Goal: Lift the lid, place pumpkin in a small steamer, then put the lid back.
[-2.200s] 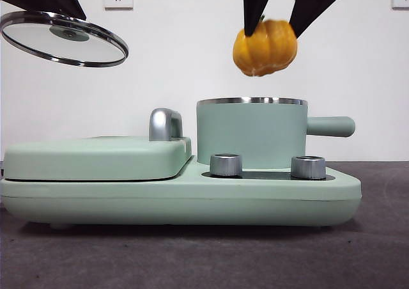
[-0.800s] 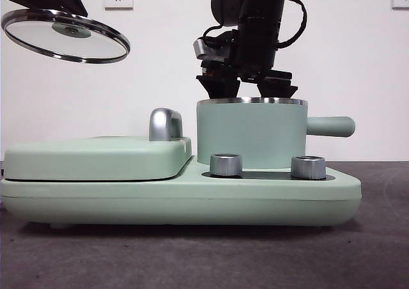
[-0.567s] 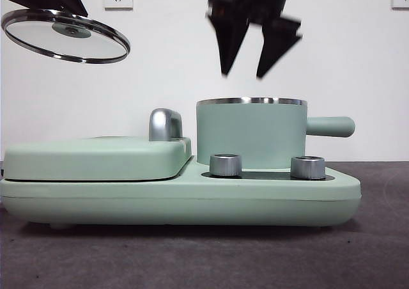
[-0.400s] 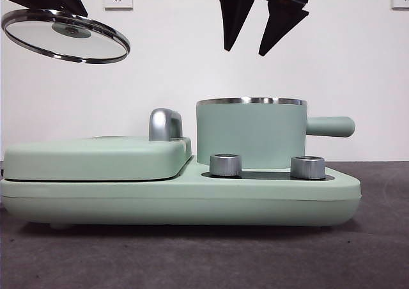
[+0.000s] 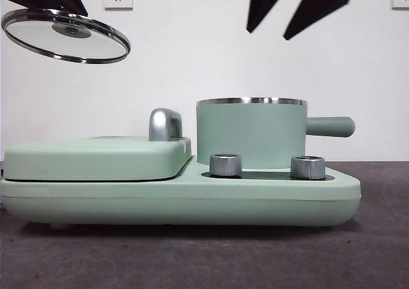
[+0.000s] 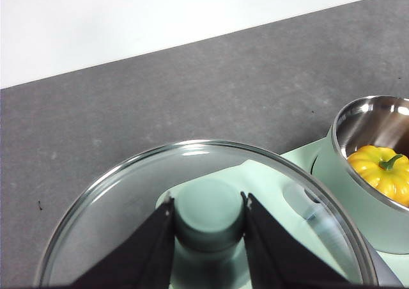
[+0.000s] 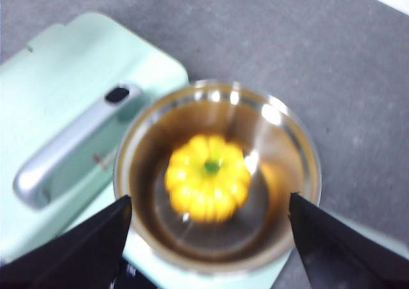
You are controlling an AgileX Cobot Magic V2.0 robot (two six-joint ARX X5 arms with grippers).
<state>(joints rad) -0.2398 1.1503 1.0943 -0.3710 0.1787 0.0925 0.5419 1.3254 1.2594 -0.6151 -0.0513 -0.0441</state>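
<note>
The small steamer (image 5: 251, 134) stands on the right of the wide base, its side handle pointing right. The pumpkin (image 7: 208, 177) lies inside it, stem up; it also shows in the left wrist view (image 6: 384, 172) and is hidden in the front view. My left gripper (image 6: 209, 209) is shut on the knob of the lid (image 5: 65, 36), holding it tilted high at the upper left. My right gripper (image 5: 289, 17) is open and empty, high above the steamer (image 7: 217, 199).
The wide low mint-green base (image 5: 179, 196) carries two steel dials (image 5: 225, 164) in front of the steamer. A broad flat cover (image 5: 96, 156) with a chrome handle (image 5: 165, 124) fills its left half. Dark grey table (image 5: 204, 257) lies around it.
My right gripper carried the pumpkin down into the steamer, let it go, and rose open and empty, drifting right. The lid stays held at the upper left.
</note>
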